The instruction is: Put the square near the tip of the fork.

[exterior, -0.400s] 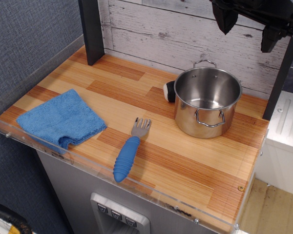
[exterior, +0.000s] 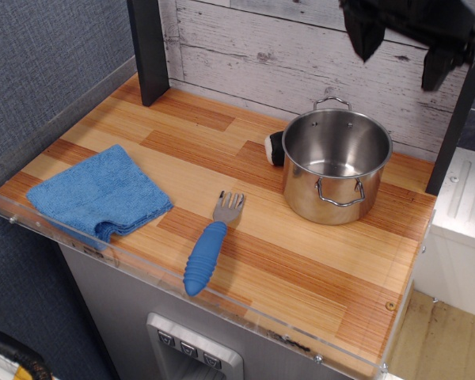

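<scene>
The square, a folded blue terry towel (exterior: 100, 195), lies flat at the front left of the wooden counter. The fork (exterior: 210, 242) lies to its right near the front edge, blue ribbed handle toward me, silver tines (exterior: 229, 207) pointing to the back. My gripper (exterior: 397, 49) hangs high at the top right, above and behind the pot, far from both. Its two black fingers (exterior: 364, 33) are spread apart with nothing between them.
A steel pot (exterior: 336, 165) with two handles stands at the back right. A small black and white object (exterior: 275, 147) sits behind its left side. A dark post (exterior: 149, 49) stands at the back left. A clear acrylic rim (exterior: 245, 321) edges the counter's front.
The gripper has shifted slightly and is a little blurred. The towel, fork and pot have not moved.
</scene>
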